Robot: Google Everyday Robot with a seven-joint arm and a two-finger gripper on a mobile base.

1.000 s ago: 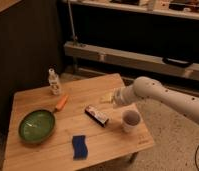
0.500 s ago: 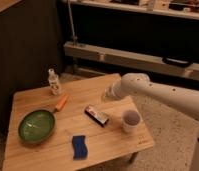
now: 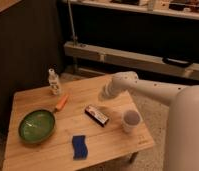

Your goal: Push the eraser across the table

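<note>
The eraser, a slim dark bar with a whitish top, lies flat near the middle of the wooden table. My gripper hangs at the end of the white arm, just beyond the eraser and slightly to its right, above the tabletop. It is shut, holds nothing, and stands apart from the eraser.
A green frying pan sits at the front left and a blue block near the front edge. The pan's orange handle points to the back, and a small bottle stands at the back left. A white cup is right of the eraser.
The arm has swung left from beside the cup to above the table's middle, behind the eraser. The gripper has shut. Nothing on the table has moved.
</note>
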